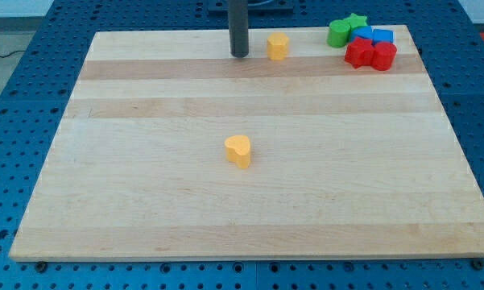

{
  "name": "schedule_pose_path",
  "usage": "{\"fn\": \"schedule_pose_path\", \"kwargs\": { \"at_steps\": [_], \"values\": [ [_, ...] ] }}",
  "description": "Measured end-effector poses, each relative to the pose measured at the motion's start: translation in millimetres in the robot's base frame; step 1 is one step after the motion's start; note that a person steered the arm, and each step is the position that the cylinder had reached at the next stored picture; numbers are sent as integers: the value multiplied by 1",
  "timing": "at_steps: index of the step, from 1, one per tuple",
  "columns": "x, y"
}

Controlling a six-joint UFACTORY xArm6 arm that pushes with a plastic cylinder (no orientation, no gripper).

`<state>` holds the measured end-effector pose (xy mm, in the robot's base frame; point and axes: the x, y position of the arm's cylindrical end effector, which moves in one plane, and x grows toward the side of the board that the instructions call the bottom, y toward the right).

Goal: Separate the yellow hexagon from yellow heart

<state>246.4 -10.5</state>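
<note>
The yellow heart (238,151) sits near the middle of the wooden board (145,201). The yellow hexagon (278,46) stands far from it, near the board's top edge. My tip (240,55) rests on the board just to the left of the hexagon, with a small gap between them. The dark rod rises out of the view's top.
A cluster of blocks sits at the board's top right corner: a green block (337,33), a green star (356,22), two blue blocks (382,37) and two red blocks (370,55). The hexagon is a short way left of this cluster.
</note>
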Motion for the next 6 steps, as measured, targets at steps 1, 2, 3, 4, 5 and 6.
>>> {"fn": "schedule_pose_path", "kwargs": {
  "at_steps": [1, 2, 3, 4, 5, 6],
  "values": [
    [-7, 47],
    [-7, 73],
    [-7, 62],
    [1, 50],
    [9, 62],
    [7, 98]
  ]
}}
